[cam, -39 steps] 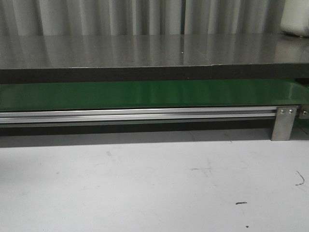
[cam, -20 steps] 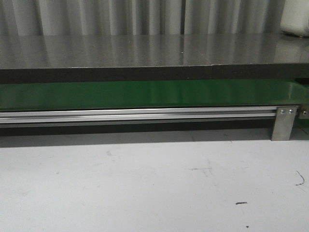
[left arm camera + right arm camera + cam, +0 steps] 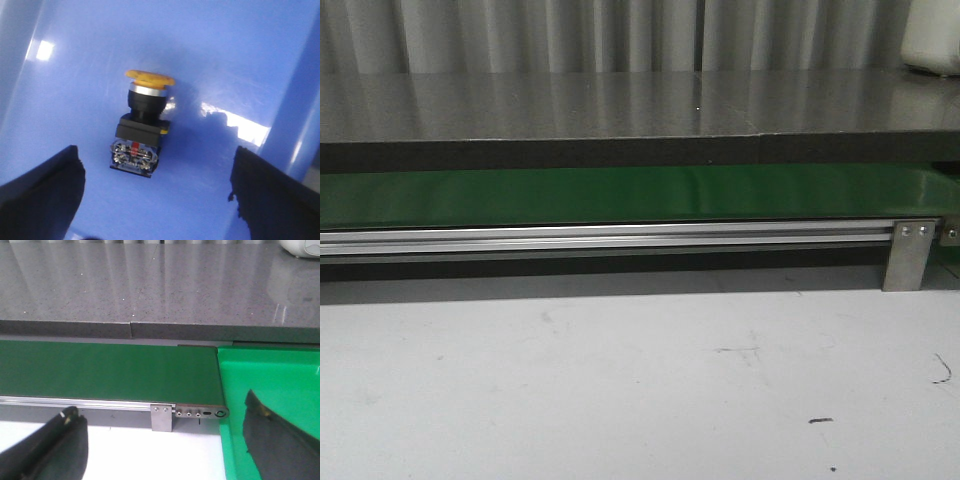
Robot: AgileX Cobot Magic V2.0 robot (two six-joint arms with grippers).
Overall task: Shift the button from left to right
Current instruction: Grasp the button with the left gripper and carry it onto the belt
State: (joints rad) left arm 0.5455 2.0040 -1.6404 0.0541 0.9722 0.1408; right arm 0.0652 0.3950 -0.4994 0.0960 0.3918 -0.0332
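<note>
the button (image 3: 141,131) lies on its side on the floor of a blue bin (image 3: 235,60), its round orange-yellow head pointing away from the left pincer (image 3: 157,197) and its dark boxy body toward it, the terminal end with a small red mark facing the camera. it sits between the lines of the two fingers and just ahead of them, a little nearer the finger (image 3: 42,187) at the lower left of that picture than the other finger (image 3: 275,192). the left pincer is released: its two dark fingers stand wide apart, neither touching the button, with bare blue floor between them. a raised blue wall of the bin runs beside the finger on the far side from the button.

the right pincer (image 3: 165,445) is also released, its two dark fingers spread wide and holding nothing. ahead of it, between the fingers, lies the end of a green belt (image 3: 105,372) with an aluminium rail (image 3: 85,402) along its near edge and a small metal bracket (image 3: 161,417). beside the belt's end, before one finger, is a green tray (image 3: 270,377). beyond the belt runs a grey stone-look counter (image 3: 150,285).

in the front view neither pincer nor the button shows; only the belt, rail, counter and a white table (image 3: 620,380) with a few dark marks.
</note>
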